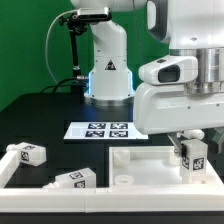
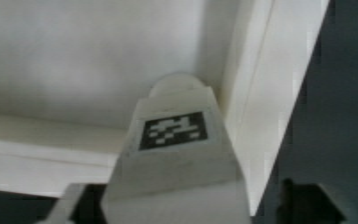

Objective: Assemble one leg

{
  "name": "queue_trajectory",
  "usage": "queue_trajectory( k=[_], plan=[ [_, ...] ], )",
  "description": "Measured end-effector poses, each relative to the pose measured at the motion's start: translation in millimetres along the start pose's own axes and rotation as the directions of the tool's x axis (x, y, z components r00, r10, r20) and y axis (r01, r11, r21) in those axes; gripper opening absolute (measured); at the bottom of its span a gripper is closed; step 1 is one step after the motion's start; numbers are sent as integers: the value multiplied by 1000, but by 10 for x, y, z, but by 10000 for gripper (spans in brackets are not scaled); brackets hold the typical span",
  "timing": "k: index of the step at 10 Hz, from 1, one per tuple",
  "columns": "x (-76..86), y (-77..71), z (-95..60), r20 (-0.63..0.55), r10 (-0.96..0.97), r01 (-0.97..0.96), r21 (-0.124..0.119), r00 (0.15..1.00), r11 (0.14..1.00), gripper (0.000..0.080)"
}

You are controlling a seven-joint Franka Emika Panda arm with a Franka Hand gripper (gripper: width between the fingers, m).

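Leg (image 1: 194, 156) upright between open fingers.

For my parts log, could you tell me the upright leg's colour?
White, with a black-and-white square tag; the leg shows best in the wrist view.

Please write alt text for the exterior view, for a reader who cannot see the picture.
A white robot gripper has its open fingers around an upright tagged white leg over the corner of a white panel at the exterior view's right. Two more legs lie at the left, and the marker board lies flat on the dark table behind.
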State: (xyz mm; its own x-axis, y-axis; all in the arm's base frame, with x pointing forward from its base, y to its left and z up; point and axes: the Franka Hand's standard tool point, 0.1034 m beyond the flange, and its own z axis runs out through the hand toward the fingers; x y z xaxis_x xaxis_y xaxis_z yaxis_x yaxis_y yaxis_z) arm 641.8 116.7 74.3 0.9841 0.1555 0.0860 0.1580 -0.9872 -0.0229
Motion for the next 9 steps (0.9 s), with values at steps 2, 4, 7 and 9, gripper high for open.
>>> queue_trajectory(
  k=[2,4,7,9],
  plan=[
    [5,22,0,-3,136,-136,0,991,991,286],
    [14,42,11,-14,352,-352,3,936,936,287],
    [7,79,12,-12,741,-741,17,671,671,287],
    [-3,103,10,19,920,-920,19,392,392,287]
  ],
)
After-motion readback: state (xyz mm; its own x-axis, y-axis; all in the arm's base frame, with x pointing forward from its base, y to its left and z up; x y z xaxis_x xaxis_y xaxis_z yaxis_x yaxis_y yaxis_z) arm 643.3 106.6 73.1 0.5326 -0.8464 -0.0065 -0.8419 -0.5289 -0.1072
